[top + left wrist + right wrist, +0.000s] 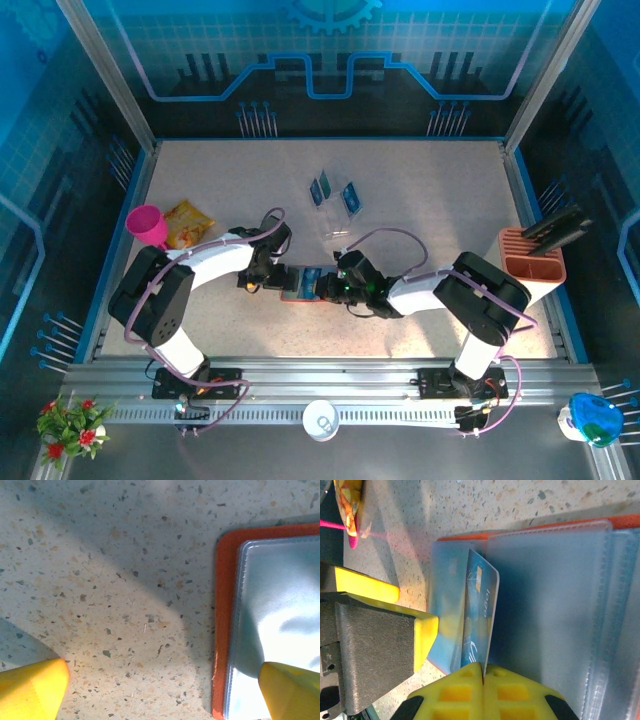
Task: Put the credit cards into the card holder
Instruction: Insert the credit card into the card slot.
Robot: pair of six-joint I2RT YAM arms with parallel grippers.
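The orange card holder [299, 284] lies open on the table between my two grippers, its clear inner pockets [555, 605] facing up. My right gripper [483, 670] is shut on a blue credit card [481, 611], its far end at the pocket by the holder's left end. My left gripper [160, 692] is open at that same end [223, 610]: one yellow fingertip [31, 689] is over bare table, the other [292, 691] over the clear pocket. Three more credit cards [320, 189] [351, 200] stand farther back.
A clear slotted rack [336, 212] holds the three spare cards at mid-table. A pink funnel [148, 225] and a yellow snack bag [188, 222] lie at the left. An orange-and-white slotted box [532, 262] with dark items stands at the right edge.
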